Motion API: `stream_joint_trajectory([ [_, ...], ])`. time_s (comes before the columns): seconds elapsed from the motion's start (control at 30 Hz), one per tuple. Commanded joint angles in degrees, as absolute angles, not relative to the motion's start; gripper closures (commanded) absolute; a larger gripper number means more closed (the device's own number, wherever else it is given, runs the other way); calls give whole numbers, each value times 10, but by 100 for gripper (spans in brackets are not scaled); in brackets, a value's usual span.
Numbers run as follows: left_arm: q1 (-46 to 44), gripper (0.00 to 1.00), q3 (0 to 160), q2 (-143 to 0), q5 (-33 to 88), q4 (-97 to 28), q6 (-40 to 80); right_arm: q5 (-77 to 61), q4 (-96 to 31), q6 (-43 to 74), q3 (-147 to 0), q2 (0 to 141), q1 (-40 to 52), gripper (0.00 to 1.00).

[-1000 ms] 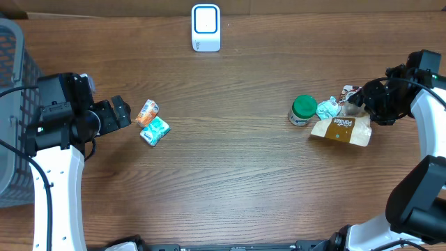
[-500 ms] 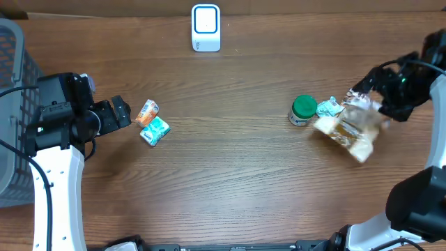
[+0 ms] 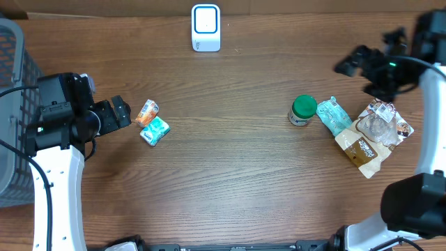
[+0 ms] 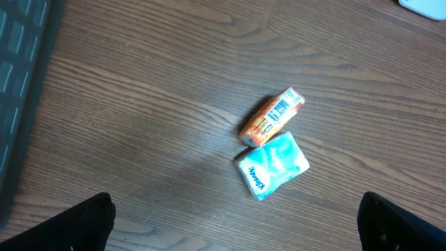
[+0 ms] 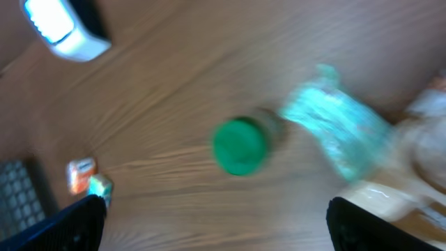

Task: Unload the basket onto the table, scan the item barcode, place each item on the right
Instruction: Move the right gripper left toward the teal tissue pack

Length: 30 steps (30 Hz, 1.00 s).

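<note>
Arms: white links (image 3: 61, 188), blk joints (image 3: 59, 111)/cables (image 3: 15, 89); blk fingers (image 4: 87, 223); green LED (image 3: 391, 65) rt wrist.

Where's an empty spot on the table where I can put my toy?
The biggest bare patch is the middle of the table, between the teal tissue pack and the green-lidded jar, on the near side of the white scanner. It's crowded at the right, where the jar, teal pouch, brown bag and clear bag bunch together.

The right wrist view is blurred throughout: the green-lidded jar (image 5: 240, 145) shows no readable label, and the teal packet (image 5: 341, 136) just right of it is a streak. Up-left of the jar, the white scanner (image 5: 63, 28) is cropped. In the overhead view, far left of the jar, the plastic basket (image 3: 10, 111) is cut off.
</note>
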<state>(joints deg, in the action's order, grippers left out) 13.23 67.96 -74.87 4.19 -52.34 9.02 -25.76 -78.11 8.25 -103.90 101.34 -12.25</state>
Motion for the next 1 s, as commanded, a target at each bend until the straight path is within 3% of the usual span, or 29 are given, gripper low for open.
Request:
stream_joint_trajectory([
  [0.0, 133, 0, 692, -739, 38, -522, 94, -295, -753, 73, -1023, 1013, -60, 0],
  [0.27, 133, 0, 692, -739, 38, -522, 94, -333, -645, 97, -1020, 1050, 93, 1],
  [0.37, 133, 0, 692, -739, 38, -522, 94, -331, -585, 136, -1020, 1077, 160, 10],
  [0.6, 133, 0, 692, -739, 38, -522, 94, -325, -492, 155, -1020, 1152, 275, 17],
  [0.97, 133, 0, 692, -739, 38, -522, 94, -298, -381, 165, -1020, 1261, 385, 37],
])
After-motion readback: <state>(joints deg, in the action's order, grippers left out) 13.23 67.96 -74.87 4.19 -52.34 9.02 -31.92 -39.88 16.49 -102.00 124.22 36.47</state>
